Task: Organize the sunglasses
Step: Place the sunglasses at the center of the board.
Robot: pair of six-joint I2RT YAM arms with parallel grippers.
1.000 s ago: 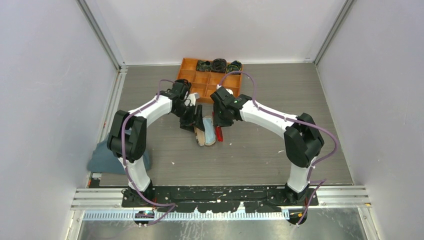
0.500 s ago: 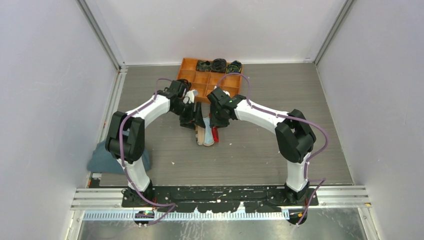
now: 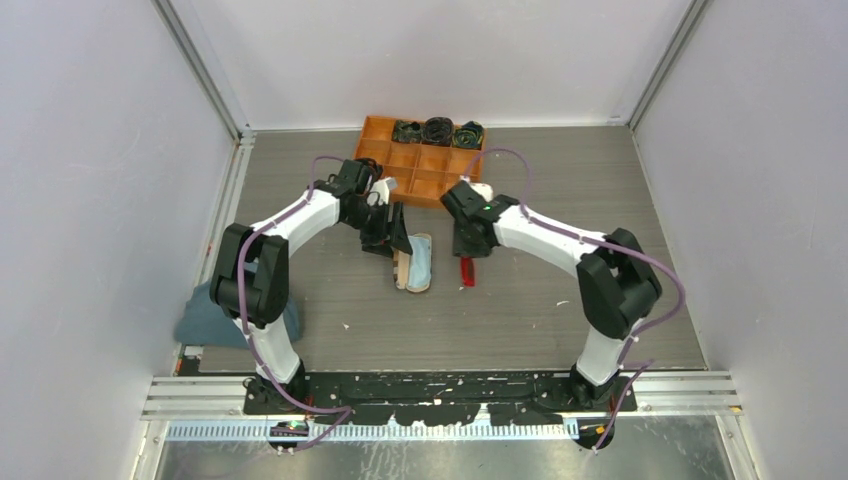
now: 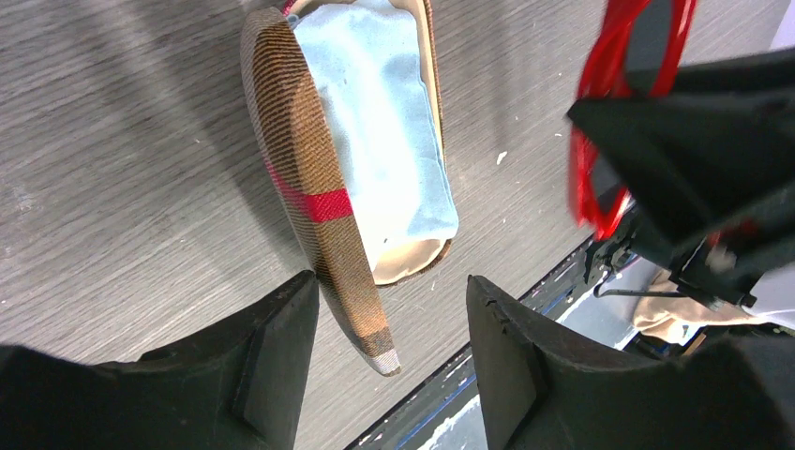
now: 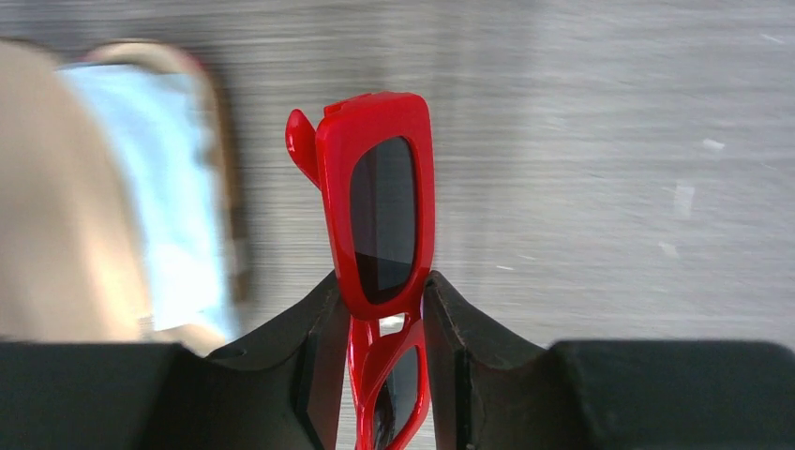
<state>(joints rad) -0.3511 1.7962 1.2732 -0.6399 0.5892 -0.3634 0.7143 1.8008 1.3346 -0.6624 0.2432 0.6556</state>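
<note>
**Red sunglasses held in the air, right of the open plaid case**

Near left edge: one grey-blue soft heap (image 3: 215, 318), partly off the grey wood-grain table (image 3: 560, 200); what it is cannot be told.

Mid-table, left: one oblong glasses case (image 4: 314, 187) in tan-and-black plaid with a red stripe, lying open, its lid raised on edge. Contents: one small light blue cloth (image 4: 375, 122), spread over the cream lining. The left gripper (image 4: 389, 281) stands over the case's end. Its fingers are spread wide, with the lid's tip between them and not clamped.

Mid-table, right: one pair of small sunglasses (image 5: 380, 216) with a bright red plastic frame and dark lenses. The right gripper (image 5: 382, 281) is pinched narrow on the bridge. One lens juts out past the fingertips. The pair hangs above the table, to the right of the case and apart from it.

Change: a second ago the right gripper and the sunglasses were close against the case's right side. They now sit further right, and the cloth shows in full from above.

Far edge: one orange plastic tray (image 3: 405, 158) divided into compartments. Contents: three dark bundled items (image 3: 437, 129), one in each of three back-row compartments.
</note>
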